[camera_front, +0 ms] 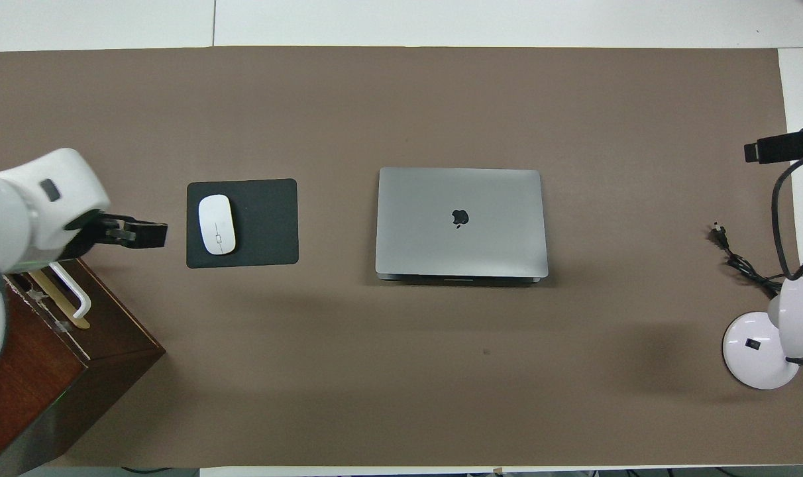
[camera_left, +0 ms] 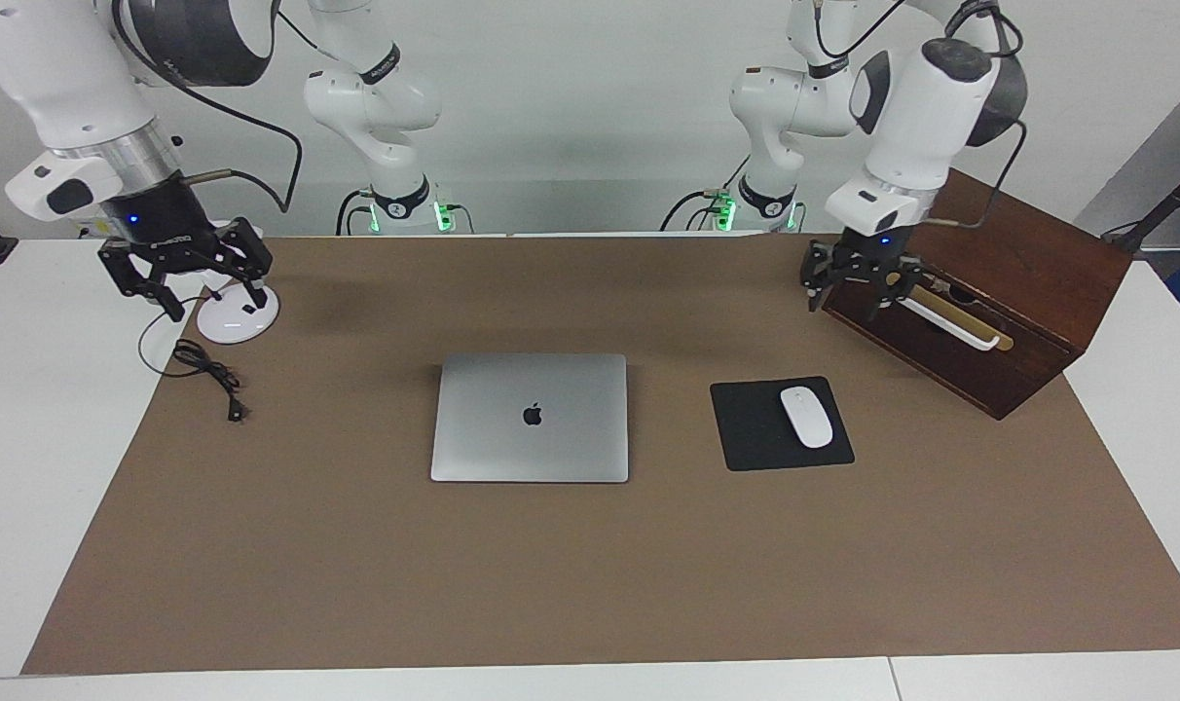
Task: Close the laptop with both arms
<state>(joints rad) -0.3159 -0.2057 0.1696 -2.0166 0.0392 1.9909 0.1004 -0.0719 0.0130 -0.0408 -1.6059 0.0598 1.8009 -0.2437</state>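
Laptop (camera_left: pixel 530 417) is seen shut flat mid-table, well apart from spread left gripper (camera_left: pixel 858 288) over wooden box (camera_left: pixel 979 282) and spread right gripper (camera_left: pixel 189 277) over table's right side

Dark apple logo on laptop (camera_left: pixel 530 417) lid; no other legible text

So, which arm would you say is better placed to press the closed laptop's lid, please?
Right, marginally: the right claw has bare mat to the laptop; the left claw has the mouse between.
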